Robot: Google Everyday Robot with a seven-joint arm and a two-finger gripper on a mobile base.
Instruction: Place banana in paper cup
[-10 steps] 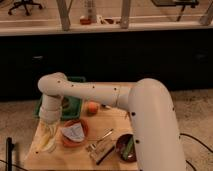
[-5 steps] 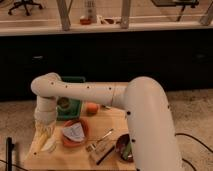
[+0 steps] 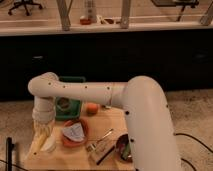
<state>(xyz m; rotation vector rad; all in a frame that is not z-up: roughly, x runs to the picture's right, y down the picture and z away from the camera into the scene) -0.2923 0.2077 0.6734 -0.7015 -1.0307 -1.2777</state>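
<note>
My gripper [image 3: 43,131] hangs from the wrist at the left end of the wooden table [image 3: 112,120], pointing down. Right below it, near the table's front left corner, stands the white paper cup [image 3: 50,145]; the gripper is over its left rim. A pale yellow shape at the gripper's tip may be the banana [image 3: 41,134], but I cannot separate it from the gripper. The arm reaches across from the right and hides part of the table.
An orange-red bowl [image 3: 76,135] with crumpled white paper stands just right of the cup. Behind it are a green tray [image 3: 69,106] and a round orange fruit [image 3: 91,108]. Utensils [image 3: 100,142] and a dark brown bowl [image 3: 124,148] lie at the front right.
The wrist and gripper have shifted only slightly left, staying over the cup at the table's left end.
</note>
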